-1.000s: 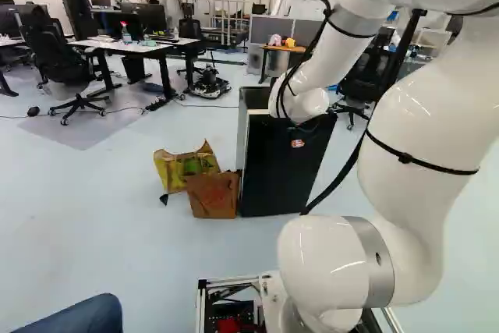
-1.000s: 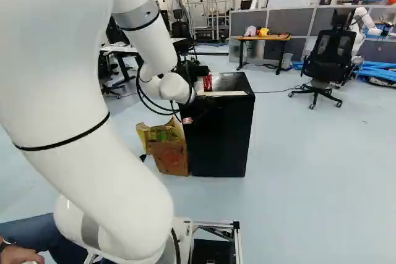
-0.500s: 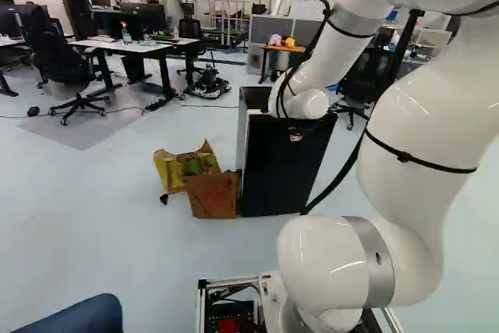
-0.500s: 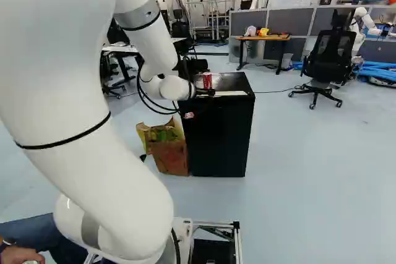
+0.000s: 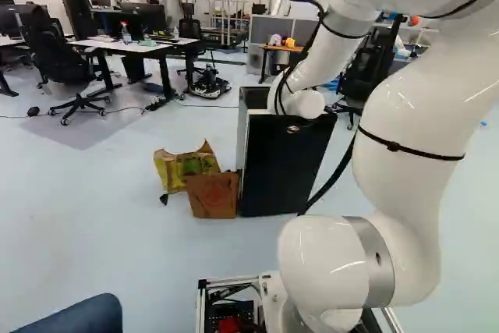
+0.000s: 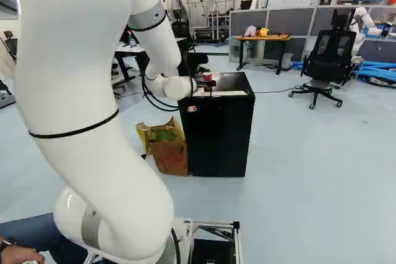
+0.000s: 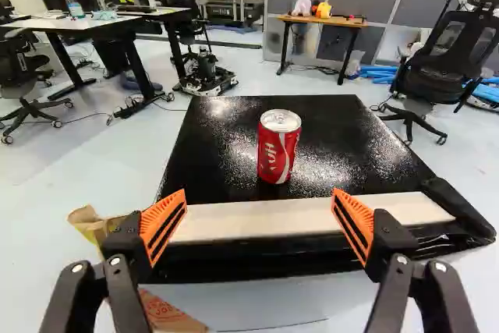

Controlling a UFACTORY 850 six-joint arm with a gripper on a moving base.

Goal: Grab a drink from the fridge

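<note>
The black gripper (image 6: 209,83) is at the near top edge of the black fridge (image 6: 218,134), partly covering a red can (image 6: 207,76). In the wrist view my gripper (image 7: 260,220) stands wide open, its orange pads apart with nothing between them. Upright on the dark fridge top (image 7: 335,146), the red drink can (image 7: 278,147) is ahead of the fingers, roughly midway between their lines. A pale strip (image 7: 273,220) runs along the top's near edge. The fridge (image 5: 282,165) also shows in the left base view; there the wrist hides the gripper.
A yellow bag (image 5: 183,165) and a brown paper bag (image 5: 212,195) lie beside the fridge. Desks (image 5: 140,46), a small wooden table (image 6: 265,38) and an office chair (image 6: 328,57) stand farther off. Another robot (image 6: 365,23) is at the far right.
The arm has shifted against its lowest joint, and the gripper has risen a little, now covering more of the can in the right base view. Base, fridge and can have stayed put.
</note>
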